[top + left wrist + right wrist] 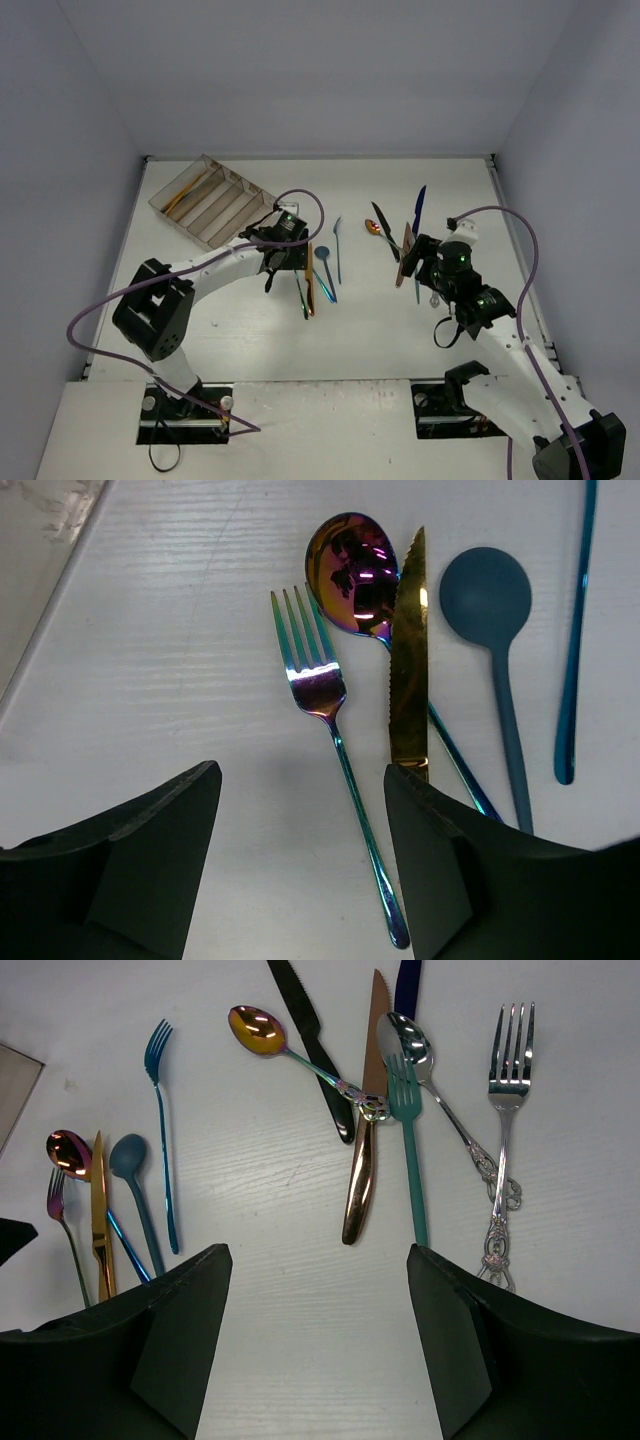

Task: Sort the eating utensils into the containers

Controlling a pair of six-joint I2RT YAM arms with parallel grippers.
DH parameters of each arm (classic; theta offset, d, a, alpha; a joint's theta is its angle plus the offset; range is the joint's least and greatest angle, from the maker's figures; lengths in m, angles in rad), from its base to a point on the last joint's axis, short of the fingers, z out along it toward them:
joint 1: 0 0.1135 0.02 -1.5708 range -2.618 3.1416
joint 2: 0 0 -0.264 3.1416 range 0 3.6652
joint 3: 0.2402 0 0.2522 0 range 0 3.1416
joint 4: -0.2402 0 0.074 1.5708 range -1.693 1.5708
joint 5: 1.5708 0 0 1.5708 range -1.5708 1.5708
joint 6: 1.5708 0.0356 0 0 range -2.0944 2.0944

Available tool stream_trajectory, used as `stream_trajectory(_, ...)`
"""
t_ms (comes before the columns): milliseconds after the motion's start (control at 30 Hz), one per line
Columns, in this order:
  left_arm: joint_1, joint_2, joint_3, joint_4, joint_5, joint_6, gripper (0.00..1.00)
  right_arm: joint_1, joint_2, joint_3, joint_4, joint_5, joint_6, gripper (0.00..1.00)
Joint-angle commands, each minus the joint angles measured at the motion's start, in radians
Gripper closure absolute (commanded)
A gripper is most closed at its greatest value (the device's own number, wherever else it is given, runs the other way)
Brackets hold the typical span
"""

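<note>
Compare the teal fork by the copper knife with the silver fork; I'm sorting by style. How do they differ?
The teal fork is matte coloured, the silver fork mirror-bright. The teal fork has a plain slim handle, the silver fork an ornate scrolled one. Both lie flat, tines pointing the same way.

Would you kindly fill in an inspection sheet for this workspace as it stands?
Surface: white table, wood-grain finish.
Job's things: clear divided tray at far left with gold utensils inside; loose iridescent fork, iridescent spoon, gold knife and blue spoon by the left arm; black knife, copper knife, teal fork and silver fork by the right.
Clutter: nothing seen.
Grippers: left gripper open above the iridescent fork; right gripper open, empty.
Cables: purple cable looping along each arm.
Surroundings: plain pale walls on three sides.
</note>
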Motion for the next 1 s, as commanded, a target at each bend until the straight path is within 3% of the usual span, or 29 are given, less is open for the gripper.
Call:
stream_trajectory(0, -0.003, 0.026, 0.003, 0.071, -0.033, -0.032, 0.4, -0.003, -0.026, -0.01, 0.041, -0.014, 0.02, 0.32)
stream_trajectory(433, -0.002, 0.157, 0.016, 0.117, -0.025, -0.032, 0.66, -0.003, -0.032, -0.027, 0.038, -0.028, 0.026, 0.32)
stream_trajectory(500, -0.002, 0.159, 0.014, 0.117, -0.024, -0.03, 0.82, -0.003, -0.031, -0.03, 0.038, -0.025, 0.027, 0.32)
stream_trajectory(600, -0.002, 0.141, 0.008, 0.097, -0.035, -0.011, 0.98, -0.003, -0.036, -0.032, 0.038, -0.022, 0.026, 0.32)
stream_trajectory(733, 0.0, 0.06, 0.008, 0.055, -0.036, 0.05, 1.0, -0.003, -0.038, -0.036, 0.038, -0.019, 0.021, 0.32)
stream_trajectory(967, 0.024, -0.133, 0.085, -0.052, -0.019, 0.376, 1.0, -0.003, -0.018, -0.033, 0.04, -0.027, 0.019, 0.32)
